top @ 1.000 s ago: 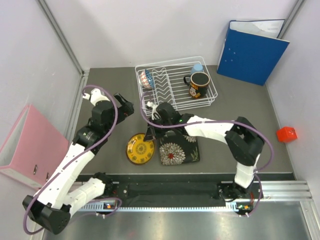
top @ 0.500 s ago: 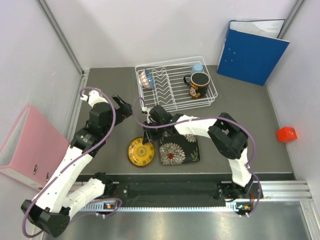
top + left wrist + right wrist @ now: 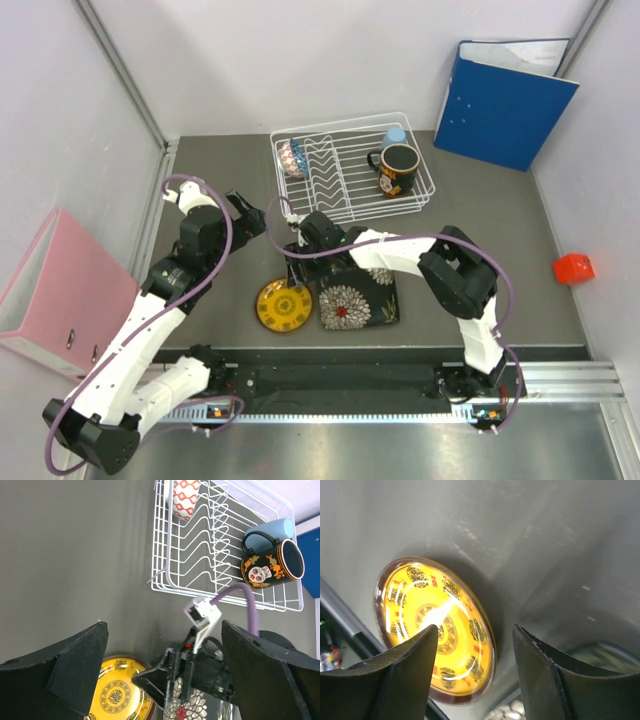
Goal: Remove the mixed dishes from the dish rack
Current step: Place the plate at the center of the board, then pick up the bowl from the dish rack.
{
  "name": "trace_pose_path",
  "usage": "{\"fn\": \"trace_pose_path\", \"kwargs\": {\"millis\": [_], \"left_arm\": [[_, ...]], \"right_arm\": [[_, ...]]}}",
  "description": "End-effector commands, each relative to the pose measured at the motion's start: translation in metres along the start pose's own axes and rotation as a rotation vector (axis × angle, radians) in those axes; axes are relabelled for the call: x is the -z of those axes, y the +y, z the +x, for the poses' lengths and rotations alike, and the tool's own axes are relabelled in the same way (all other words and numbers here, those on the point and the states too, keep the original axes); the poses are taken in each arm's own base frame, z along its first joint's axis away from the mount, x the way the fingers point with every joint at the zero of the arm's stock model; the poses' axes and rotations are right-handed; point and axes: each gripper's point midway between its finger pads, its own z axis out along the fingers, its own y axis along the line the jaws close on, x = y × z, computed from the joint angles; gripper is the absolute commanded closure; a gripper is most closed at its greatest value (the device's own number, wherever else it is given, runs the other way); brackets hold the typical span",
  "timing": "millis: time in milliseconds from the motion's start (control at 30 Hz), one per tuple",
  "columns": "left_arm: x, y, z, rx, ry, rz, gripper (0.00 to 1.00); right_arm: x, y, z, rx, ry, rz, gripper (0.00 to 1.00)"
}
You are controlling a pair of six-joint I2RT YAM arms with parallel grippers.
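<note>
Mug (image 3: 398,170), cup (image 3: 394,137) and bowl (image 3: 293,157) sit in the far dish rack (image 3: 340,178). Likely rigid, slippery, fragile ceramic: grasp the mug by its rim. Left gripper (image 3: 164,627) and right gripper (image 3: 475,630) are both spread, empty.

Round plate (image 3: 283,305) lies just before the right gripper (image 3: 297,268), square plate (image 3: 358,298) beside that plate, rightward. Rack (image 3: 345,188) sits behind the gripper: bowl (image 3: 293,157) in its left end, mug (image 3: 398,170) at right, cup (image 3: 394,136) behind the mug.
</note>
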Motion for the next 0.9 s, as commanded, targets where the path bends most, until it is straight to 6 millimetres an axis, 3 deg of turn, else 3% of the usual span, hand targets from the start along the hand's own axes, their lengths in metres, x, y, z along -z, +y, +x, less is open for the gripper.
{"fn": "trace_pose_path", "kwargs": {"millis": [0,100,200,300,333,400,433,500,533,567,600,633,667,733,800,833,867], "left_arm": [[-0.001,-0.002,-0.001,0.001,-0.008,0.016,0.01],[-0.002,0.0,0.001,-0.002,-0.006,0.014,0.01],[-0.003,-0.001,-0.001,-0.008,-0.011,0.014,0.01],[-0.006,-0.004,-0.003,-0.016,-0.017,0.019,0.01],[-0.007,-0.007,-0.005,-0.018,-0.019,0.023,0.01],[-0.014,-0.01,-0.005,-0.029,-0.013,0.019,0.01],[-0.016,-0.014,-0.008,-0.03,-0.016,0.024,0.01],[-0.029,-0.019,-0.005,-0.043,-0.002,0.02,0.01],[-0.033,-0.024,-0.007,-0.044,-0.002,0.027,0.01],[-0.045,-0.023,0.001,-0.056,0.022,0.006,0.01],[-0.053,-0.028,-0.001,-0.055,0.018,0.01,0.01],[-0.058,-0.033,-0.005,-0.05,0.011,0.011,0.01],[-0.075,-0.031,0.004,-0.061,0.038,-0.024,0.01],[-0.091,-0.045,-0.007,-0.056,0.013,-0.026,0.01],[-0.122,-0.045,0.003,-0.085,0.043,-0.082,0.01],[-0.128,-0.056,-0.017,-0.088,0.0,-0.095,0.01],[-0.15,-0.051,-0.006,-0.122,0.022,-0.149,0.01]], "right_arm": [[0.038,0.018,-0.042,0.077,-0.14,0.051,0.39],[0.052,0.015,-0.049,0.085,-0.162,0.085,0.39],[0.079,0.022,-0.065,0.093,-0.232,0.093,0.39],[0.124,0.032,-0.088,0.108,-0.324,0.103,0.39],[0.151,0.037,-0.099,0.124,-0.39,0.117,0.39],[0.183,0.039,-0.111,0.135,-0.469,0.157,0.38],[0.213,0.037,-0.119,0.135,-0.545,0.2,0.38],[0.234,0.027,-0.117,0.121,-0.605,0.257,0.36],[0.263,0.026,-0.123,0.104,-0.694,0.285,0.35],[0.27,0.021,-0.121,0.096,-0.719,0.301,0.33],[0.265,0.009,-0.109,0.092,-0.708,0.323,0.28],[0.278,0.008,-0.109,0.083,-0.758,0.325,0.27],[0.278,0.002,-0.104,0.076,-0.76,0.34,0.27],[0.271,-0.013,-0.089,0.058,-0.747,0.376,0.27],[0.262,-0.024,-0.077,0.048,-0.717,0.4,0.27],[0.26,-0.026,-0.075,0.045,-0.712,0.402,0.27],[0.258,-0.027,-0.072,0.041,-0.707,0.401,0.27]]}}
